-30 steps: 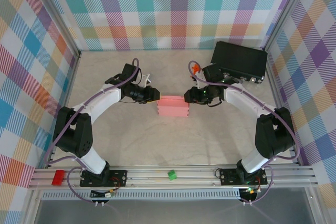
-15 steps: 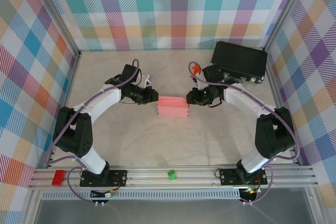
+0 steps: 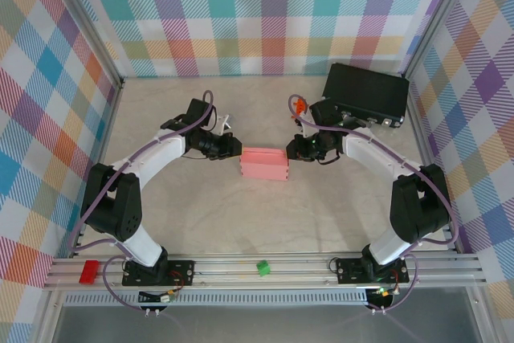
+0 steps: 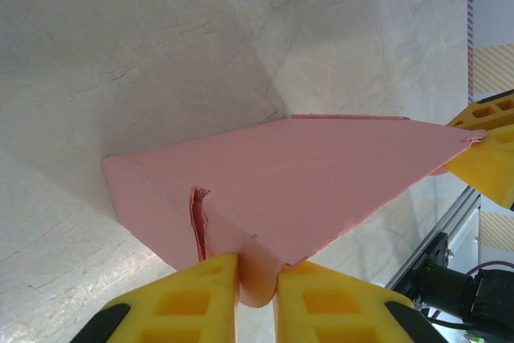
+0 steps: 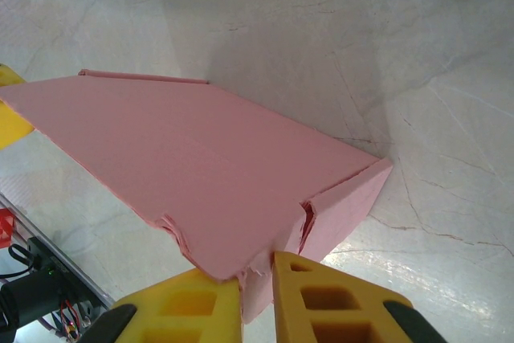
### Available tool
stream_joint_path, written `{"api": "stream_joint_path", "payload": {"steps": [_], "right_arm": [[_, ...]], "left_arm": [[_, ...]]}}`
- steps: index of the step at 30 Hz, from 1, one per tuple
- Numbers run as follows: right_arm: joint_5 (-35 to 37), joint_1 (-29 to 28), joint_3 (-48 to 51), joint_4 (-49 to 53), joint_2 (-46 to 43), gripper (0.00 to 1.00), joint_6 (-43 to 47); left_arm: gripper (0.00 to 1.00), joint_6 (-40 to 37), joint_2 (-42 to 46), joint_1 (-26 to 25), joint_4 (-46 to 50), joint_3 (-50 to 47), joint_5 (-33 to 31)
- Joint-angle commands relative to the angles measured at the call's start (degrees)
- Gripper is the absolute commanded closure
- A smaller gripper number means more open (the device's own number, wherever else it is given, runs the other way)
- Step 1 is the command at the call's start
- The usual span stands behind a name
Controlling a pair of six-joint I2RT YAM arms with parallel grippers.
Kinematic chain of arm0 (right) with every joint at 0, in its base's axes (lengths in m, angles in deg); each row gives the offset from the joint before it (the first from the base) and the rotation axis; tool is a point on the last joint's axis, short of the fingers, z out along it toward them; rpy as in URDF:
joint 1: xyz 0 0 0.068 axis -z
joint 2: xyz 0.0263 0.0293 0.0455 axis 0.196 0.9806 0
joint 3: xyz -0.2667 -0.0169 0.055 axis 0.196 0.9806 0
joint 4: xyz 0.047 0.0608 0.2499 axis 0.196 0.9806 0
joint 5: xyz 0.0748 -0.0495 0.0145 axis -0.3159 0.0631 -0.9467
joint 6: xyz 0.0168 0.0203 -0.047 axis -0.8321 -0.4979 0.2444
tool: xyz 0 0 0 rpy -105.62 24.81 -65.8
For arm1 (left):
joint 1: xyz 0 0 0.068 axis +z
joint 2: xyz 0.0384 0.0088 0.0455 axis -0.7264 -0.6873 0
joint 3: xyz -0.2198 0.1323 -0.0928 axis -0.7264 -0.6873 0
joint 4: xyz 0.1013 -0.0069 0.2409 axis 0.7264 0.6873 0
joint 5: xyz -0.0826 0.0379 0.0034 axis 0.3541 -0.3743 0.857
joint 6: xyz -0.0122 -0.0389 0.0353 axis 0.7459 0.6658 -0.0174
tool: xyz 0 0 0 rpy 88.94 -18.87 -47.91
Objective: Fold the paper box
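The paper box (image 3: 265,165) is a small salmon-pink rectangular box lying mid-table between the two arms. My left gripper (image 3: 238,149) is at its left end; in the left wrist view the yellow fingers (image 4: 189,299) are shut on a rounded pink tab sticking out of the paper box (image 4: 281,182). My right gripper (image 3: 291,149) is at the box's right end; in the right wrist view its yellow fingers (image 5: 321,299) pinch a flap at the end of the paper box (image 5: 185,166). The far yellow fingertips (image 4: 490,158) of the right gripper show past the box.
A black hard case (image 3: 365,94) stands at the back right, just behind the right arm. A small red block (image 3: 88,271) and a green block (image 3: 263,267) lie on the front rail. Plaid walls enclose the table on three sides.
Both grippers have closed further onto the box's end flaps. The arms and the box have hardly shifted.
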Motion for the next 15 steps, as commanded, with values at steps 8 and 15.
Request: {"api": "stream_joint_path", "payload": {"steps": [8,15], "right_arm": [[-1.03,-0.72,-1.85,0.24,0.73,0.83,0.60],[-1.06,-0.72,-2.30,0.24,0.62,0.82,0.42]], "left_arm": [[0.82,-1.93,0.73,-0.82,4.22,0.29,-2.76],[0.77,-2.18,1.00,-1.13,4.70,0.92,-3.97]]}}
